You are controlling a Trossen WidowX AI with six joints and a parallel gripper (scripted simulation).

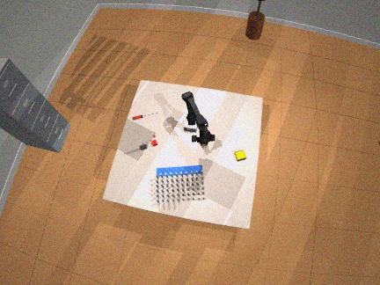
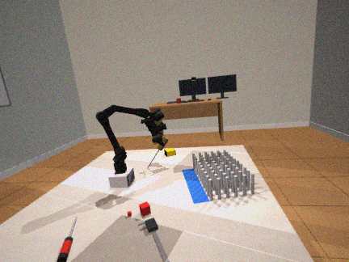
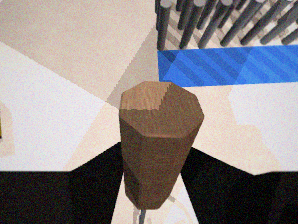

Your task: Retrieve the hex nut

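From above, the arm reaches from its base toward the spacer field, and the gripper (image 1: 203,140) hangs over the white mat (image 1: 132,180), short of the blue taped strip (image 1: 179,171). The spacers (image 1: 180,187) stand in a tight grid just behind the strip. The nut cannot be made out among them at this size. A yellow block (image 1: 240,155) lies to one side of the gripper, a red-handled screwdriver (image 1: 140,117) and a small red cube (image 1: 154,142) well apart on the other side.

From the exterior camera, the gripper (image 2: 161,141) is raised above the mat and clamped on a hook tool (image 2: 153,158), whose thin shaft slants down toward the mat. The strip (image 2: 194,185) and spacers (image 2: 222,174) sit off to its side, apart from the tool tip. A dark-headed tool (image 2: 155,234) lies near the red cube (image 2: 145,209), and the screwdriver (image 2: 66,244) is at the near edge.

From the wrist, the jaws press on both sides of the tool's brown wooden handle (image 3: 159,140), which fills the middle of the picture. Beyond it lies the strip (image 3: 230,65), then the nearest row of spacers (image 3: 210,22). No nut shows on the strip; it stays hidden somewhere in the field, beyond the gripper.
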